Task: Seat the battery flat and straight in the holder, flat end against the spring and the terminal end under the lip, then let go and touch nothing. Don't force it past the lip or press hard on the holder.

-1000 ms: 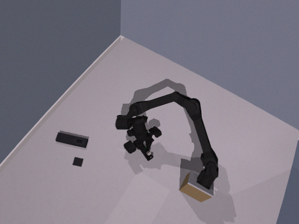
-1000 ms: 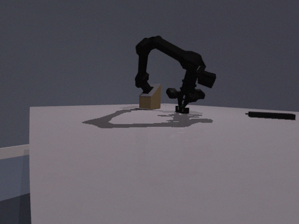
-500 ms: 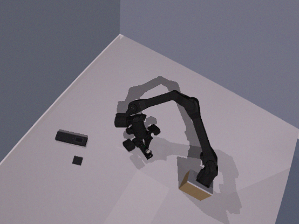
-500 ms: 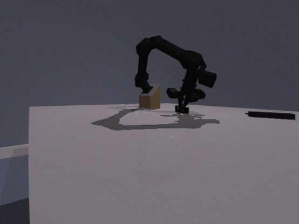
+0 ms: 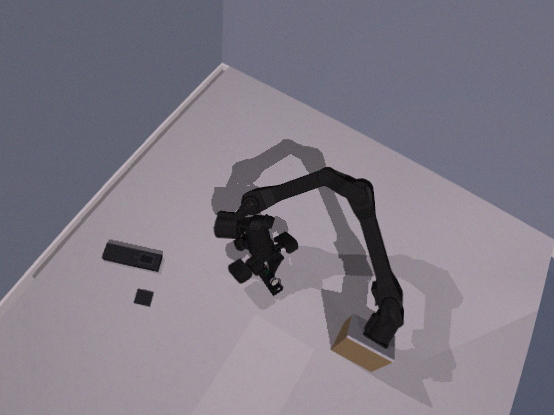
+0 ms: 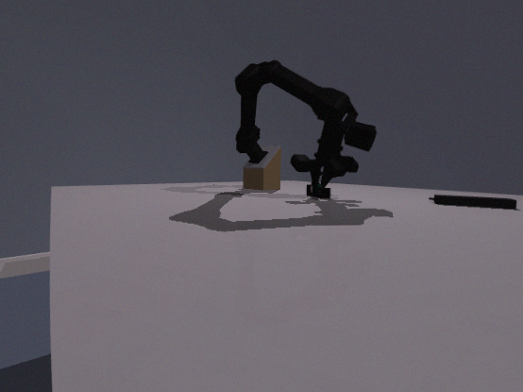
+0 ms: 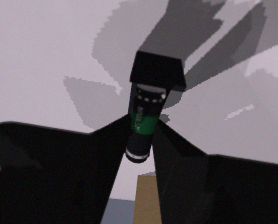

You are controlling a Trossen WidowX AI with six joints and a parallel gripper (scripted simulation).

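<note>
The battery, dark with a green band, lies lengthwise between the fingers of my gripper, which is shut on it. The black holder is low at the table, under the fingertips. In the wrist view the battery's far end is close to the holder's tall end wall, and the spring cannot be seen. The battery's near, silver-ringed end shows between the fingers. The lip is not visible, and whether the battery lies flat in the holder cannot be told.
A long black box-like object lies on the table away from the gripper. A small dark square lies near it in the top view. The arm's base stands on a wooden block. Arm shadows cross the table.
</note>
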